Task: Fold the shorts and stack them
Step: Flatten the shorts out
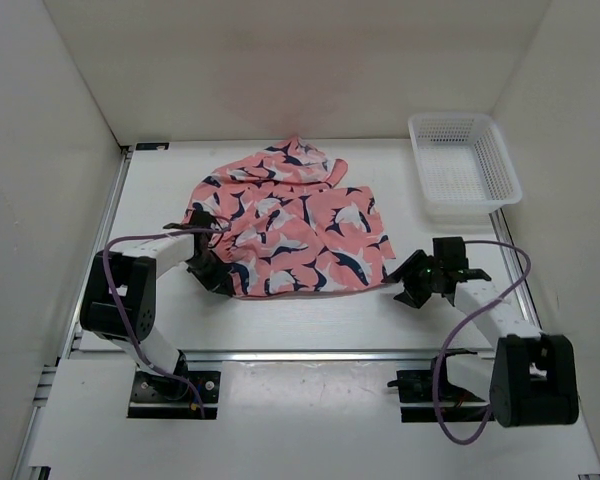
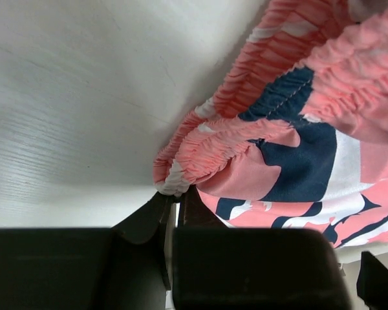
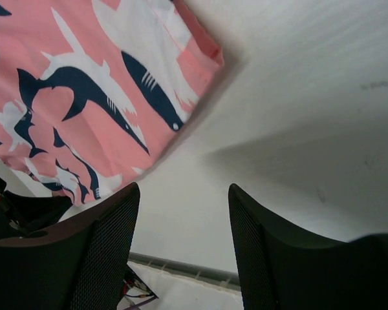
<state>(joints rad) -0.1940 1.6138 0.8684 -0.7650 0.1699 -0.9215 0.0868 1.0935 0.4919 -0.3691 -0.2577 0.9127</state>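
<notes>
Partly hidden, left gripper (image 2: 176, 205) pinches shorts (image 2: 291, 161) waistband corner.

Left arm (image 1: 125, 290) rises from its base to a raised elbow, and its forearm reaches forward and inward with the wrist tipped down. The left gripper (image 2: 176, 205) is clamped closed on the gathered edge of the shorts (image 2: 271, 129), with the cloth bunched right at its fingertips (image 2: 195, 210). Right arm (image 1: 490, 312) is bent low at the elbow, its forearm angled inward and forward. The right gripper (image 1: 412, 283) hangs with its two fingers (image 3: 103, 252) spread wide apart, holding nothing, pads facing each other.
</notes>
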